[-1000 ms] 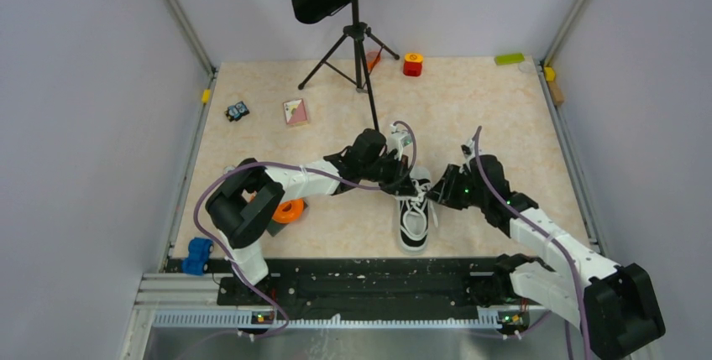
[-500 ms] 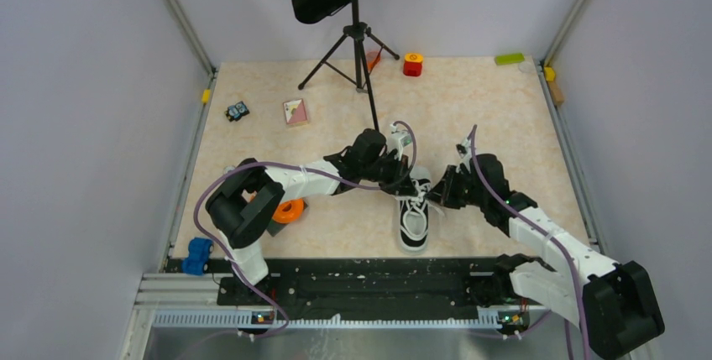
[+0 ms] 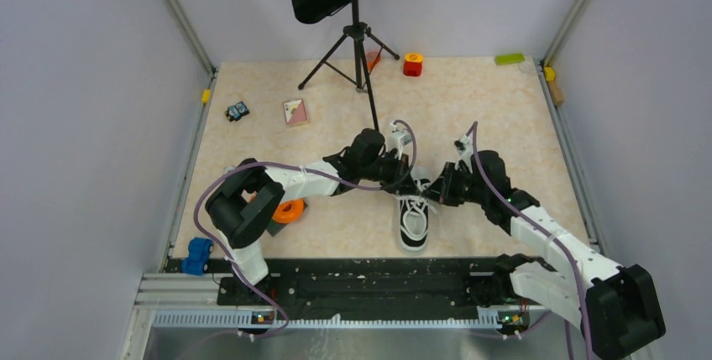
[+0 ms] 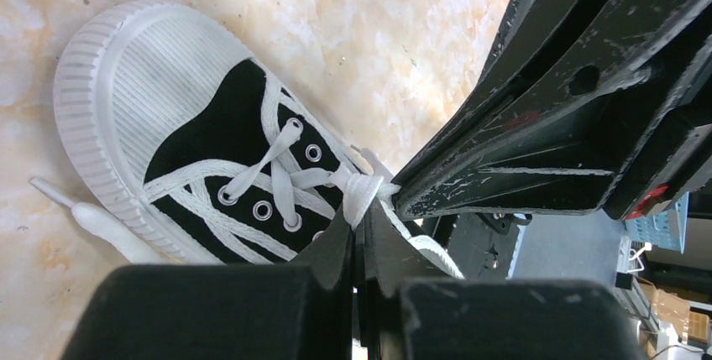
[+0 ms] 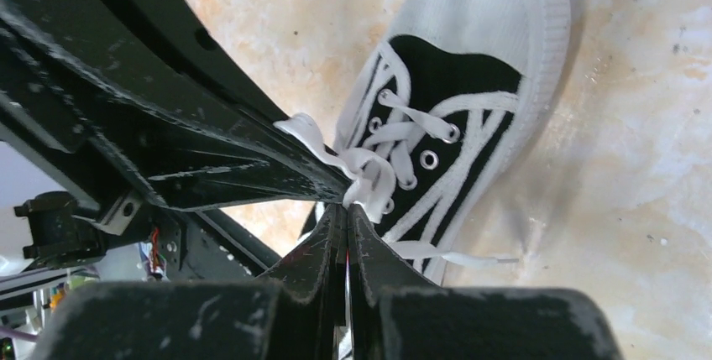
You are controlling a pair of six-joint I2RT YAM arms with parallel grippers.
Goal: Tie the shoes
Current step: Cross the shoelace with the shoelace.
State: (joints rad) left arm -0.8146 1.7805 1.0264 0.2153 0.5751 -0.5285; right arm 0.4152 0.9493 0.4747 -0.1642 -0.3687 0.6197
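Two arms reach inward over the surface (image 3: 504, 108) with elbows bent, and their tips meet above one black canvas sneaker (image 3: 414, 224). The left tool (image 3: 410, 182) comes in from the left and the right tool (image 3: 431, 195) from the right, their tips just beside each other. The sneaker lies directly beneath both, its white toe cap pointing toward the arm bases. Each tool is clenched, fingers pressed together on the white laces (image 4: 363, 190) above the eyelets. One loose lace end trails beside the toe.
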